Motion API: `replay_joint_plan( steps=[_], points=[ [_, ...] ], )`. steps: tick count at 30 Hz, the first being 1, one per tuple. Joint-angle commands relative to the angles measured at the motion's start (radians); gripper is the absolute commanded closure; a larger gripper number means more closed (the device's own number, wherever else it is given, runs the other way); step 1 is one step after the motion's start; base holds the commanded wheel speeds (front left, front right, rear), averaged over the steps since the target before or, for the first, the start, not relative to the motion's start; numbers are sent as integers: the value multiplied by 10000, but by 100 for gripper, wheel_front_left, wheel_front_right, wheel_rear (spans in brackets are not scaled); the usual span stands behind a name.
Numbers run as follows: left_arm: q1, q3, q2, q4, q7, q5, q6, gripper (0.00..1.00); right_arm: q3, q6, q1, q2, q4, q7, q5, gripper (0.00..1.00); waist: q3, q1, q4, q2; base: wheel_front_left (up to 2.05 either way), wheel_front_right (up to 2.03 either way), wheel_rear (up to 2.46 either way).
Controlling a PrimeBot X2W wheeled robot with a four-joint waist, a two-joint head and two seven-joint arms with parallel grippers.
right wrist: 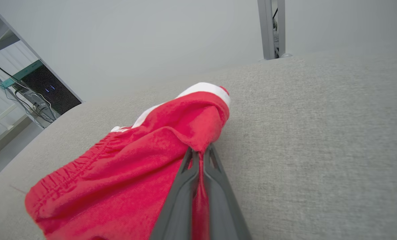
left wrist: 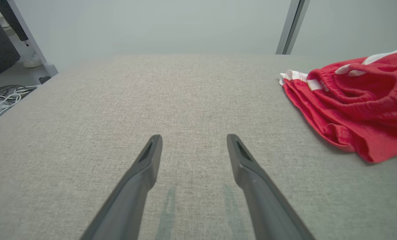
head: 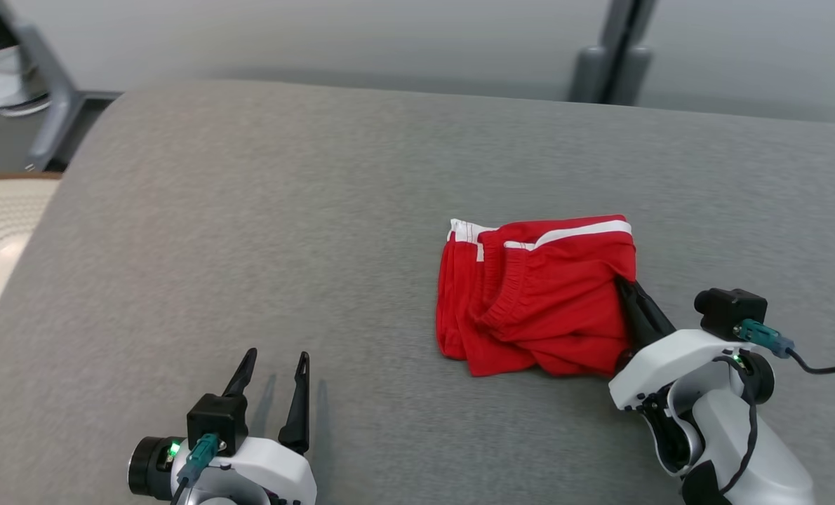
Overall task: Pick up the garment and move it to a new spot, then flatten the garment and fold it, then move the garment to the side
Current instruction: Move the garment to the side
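Your left gripper hovers spread wide above the grey fabric surface. To its right, your right gripper clamps the crumpled red white-striped shorts.

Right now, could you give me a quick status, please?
Right gripper shut on red shorts. Left gripper open, apart from them. Nothing in the way.

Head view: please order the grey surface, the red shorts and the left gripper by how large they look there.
1. grey surface, by far the largest.
2. red shorts.
3. left gripper, close behind the shorts. It is nearer the camera and cut off by the bottom edge, so this rank is unsure.
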Motion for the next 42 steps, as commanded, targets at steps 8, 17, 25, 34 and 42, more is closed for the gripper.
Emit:
replay_joint_plan(
  steps=[8, 17, 25, 34, 42],
  points=[
    [-286, -156, 46, -128, -44, -13, -19, 0, 292, 0, 459, -69, -535, 4, -86, 100, -320, 0, -3132, 0, 0, 0, 0],
    [-568, -117, 48, -131, -44, 214, -127, 0, 736, 0, 591, -61, -1012, 4, 320, 100, -10, 0, -5277, 0, 0, 0, 0],
    [-663, -16, 51, -251, -44, 448, -250, 0, 1145, 0, 630, -60, -1507, 4, 595, 100, 236, 0, -6759, 0, 0, 0, 0],
    [-1047, -317, 60, -107, -44, 576, -465, 0, 1012, 0, 654, -58, -1809, 4, 52, 100, 561, 0, -7055, 0, 0, 0, 0],
    [-959, -125, 55, -143, -44, 763, -420, 0, 812, 0, -513, -110, -1163, 4, -1240, 100, 832, 0, -6654, 0, 0, 0, 0]
  ],
)
